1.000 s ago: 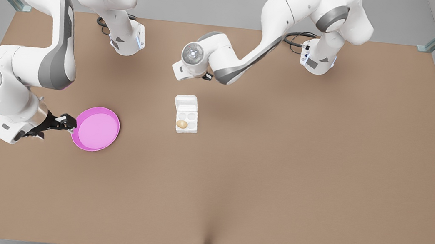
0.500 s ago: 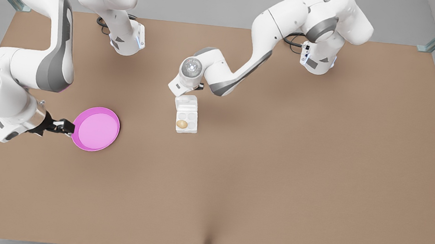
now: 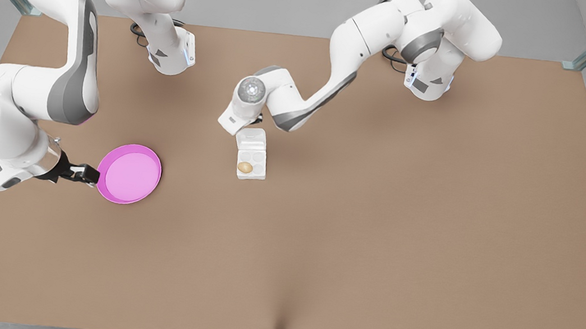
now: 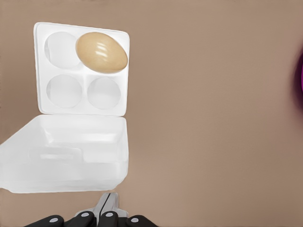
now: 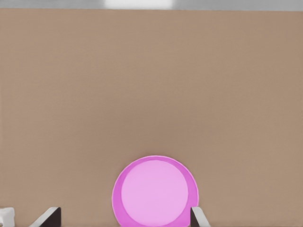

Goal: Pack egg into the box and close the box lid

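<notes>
The white box [image 3: 252,176] sits mid-table with its box lid [image 3: 251,139] open on the far side of the four cups. The tan egg [image 3: 245,167] lies in the near cup on the front view's left. In the left wrist view, the egg [image 4: 102,52] rests in a corner cup of the box [image 4: 83,82]. The lid [image 4: 66,156] is between the tray and my left gripper [image 4: 108,202], whose fingers are shut and empty, just behind the lid's far edge. My right gripper [image 3: 88,174] stands open at the pink plate's rim, holding nothing.
The round pink plate [image 3: 130,174] lies on the brown table [image 3: 403,230] toward the front view's left; in the right wrist view the plate [image 5: 155,191] sits between my open right fingertips [image 5: 49,215]. Both arm bases stand at the far edge.
My left arm has swung down toward the lid's far edge. The right gripper has drawn back slightly from the plate and levelled. Egg and box have not moved.
</notes>
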